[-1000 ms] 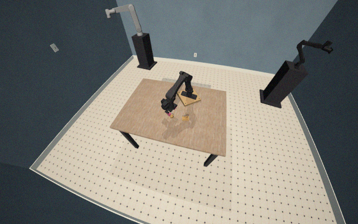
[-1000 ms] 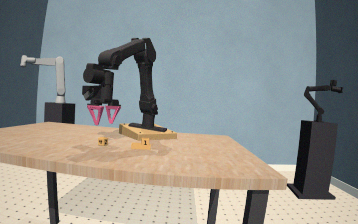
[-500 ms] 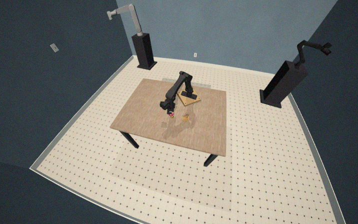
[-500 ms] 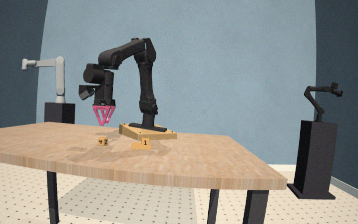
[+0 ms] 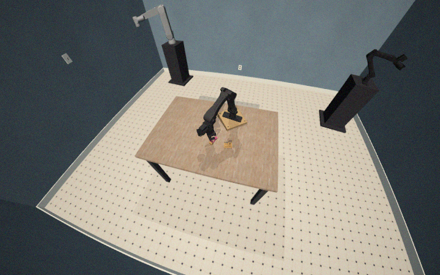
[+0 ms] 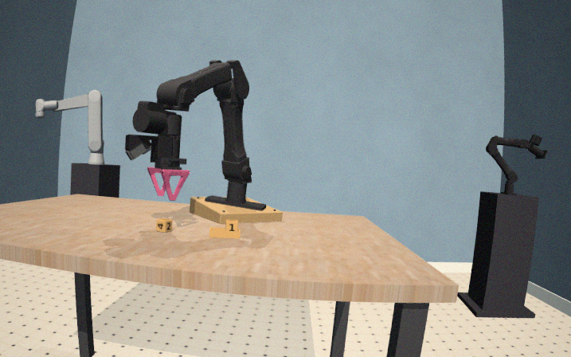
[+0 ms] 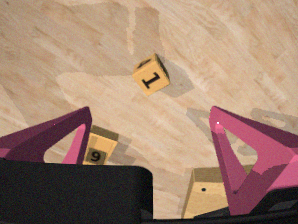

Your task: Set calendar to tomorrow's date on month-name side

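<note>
Exterior view: two pink fingers (image 6: pixel 172 186) stand apart above one table (image 6: pixel 300 261) (image 5: pixel 187 147) bearing two cubes, one tray (image 6: pixel 217 233).

I count two number cubes: one (image 5: pixel 211 143) (image 6: pixel 164 225) (image 7: pixel 151 75) apart from the tray (image 5: pixel 226 147) (image 6: pixel 218 233) (image 7: pixel 111 134), one (image 6: pixel 232 226) (image 7: pixel 95 156) in it. That makes one tray and one table (image 5: pixel 194 150) (image 6: pixel 278 253). I see three arms: mine (image 5: pixel 216 105) (image 6: pixel 198 84) behind the tray, two others (image 5: pixel 165 23) (image 6: pixel 95 119) (image 5: pixel 382 54) (image 6: pixel 502 162) farther back. I count two black pedestals (image 5: pixel 177 62) (image 6: pixel 94 179) (image 5: pixel 348 102) (image 6: pixel 502 253) beyond the tray, one wooden base plate (image 5: pixel 229 126) (image 6: pixel 252 217) (image 7: pixel 200 200) behind it, and my two pink fingers (image 6: pixel 176 186).
</note>
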Controlling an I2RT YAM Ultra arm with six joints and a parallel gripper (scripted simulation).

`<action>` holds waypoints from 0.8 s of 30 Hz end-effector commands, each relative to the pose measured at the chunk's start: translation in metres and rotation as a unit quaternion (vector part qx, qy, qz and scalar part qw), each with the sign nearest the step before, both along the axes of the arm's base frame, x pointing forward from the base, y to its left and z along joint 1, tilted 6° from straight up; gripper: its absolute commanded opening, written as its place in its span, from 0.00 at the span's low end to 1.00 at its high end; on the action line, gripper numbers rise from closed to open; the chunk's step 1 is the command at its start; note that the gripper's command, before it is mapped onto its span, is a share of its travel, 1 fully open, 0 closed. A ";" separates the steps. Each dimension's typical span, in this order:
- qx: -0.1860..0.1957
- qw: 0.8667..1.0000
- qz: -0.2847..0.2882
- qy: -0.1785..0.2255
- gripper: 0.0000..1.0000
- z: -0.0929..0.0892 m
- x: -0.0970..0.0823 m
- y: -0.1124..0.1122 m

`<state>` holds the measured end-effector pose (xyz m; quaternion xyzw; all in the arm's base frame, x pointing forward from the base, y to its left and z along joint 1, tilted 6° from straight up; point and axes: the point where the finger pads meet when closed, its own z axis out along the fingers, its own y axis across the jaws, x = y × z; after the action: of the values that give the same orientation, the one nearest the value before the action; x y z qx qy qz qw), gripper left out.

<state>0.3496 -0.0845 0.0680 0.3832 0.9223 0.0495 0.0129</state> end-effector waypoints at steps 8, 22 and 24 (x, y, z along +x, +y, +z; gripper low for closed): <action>-0.029 0.981 0.187 -0.038 1.00 0.019 0.007 -0.007; -0.046 0.915 0.396 -0.053 1.00 0.020 0.007 -0.007; -0.049 0.897 0.436 -0.054 1.00 0.020 0.006 -0.007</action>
<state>0.3486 -0.0847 0.0680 0.0092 0.9987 0.0402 0.0284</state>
